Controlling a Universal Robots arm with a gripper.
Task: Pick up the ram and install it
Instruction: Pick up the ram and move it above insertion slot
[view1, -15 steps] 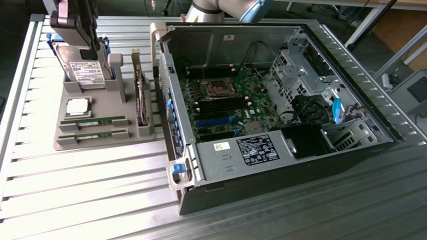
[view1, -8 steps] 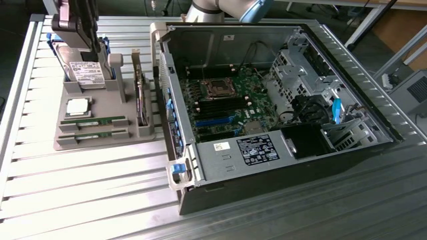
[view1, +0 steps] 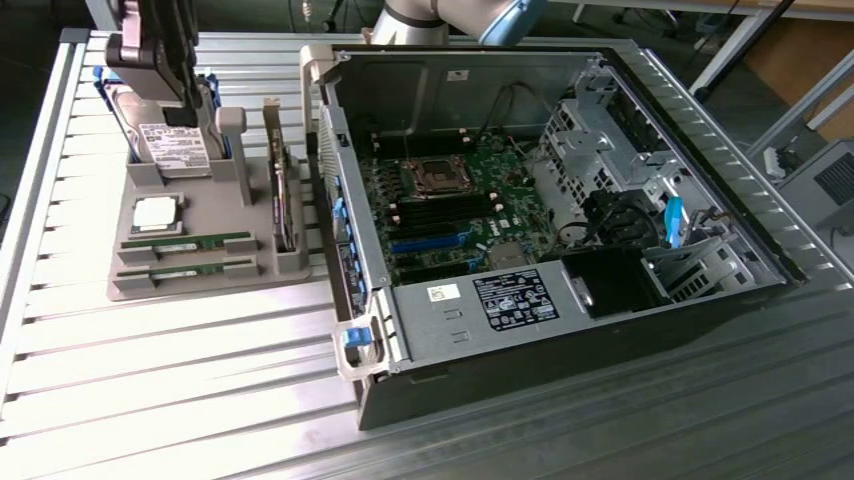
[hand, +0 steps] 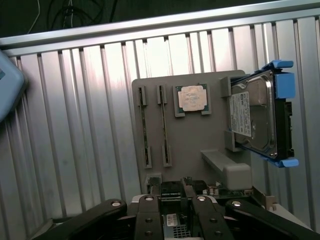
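Ram sticks (view1: 187, 241) lie paired in the grey tray (view1: 200, 289), left of the exterior view. Above hangs the gripper (view1: 160, 78), partly open, empty

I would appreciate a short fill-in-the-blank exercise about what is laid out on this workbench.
The grey tray holds ___ ram sticks. The processor chip sits between the ram sticks and the ___. The rails on the hard drive are ___. The open computer case stands on the exterior view's ___ of the tray.
Missing words: two; hard drive; blue; right.
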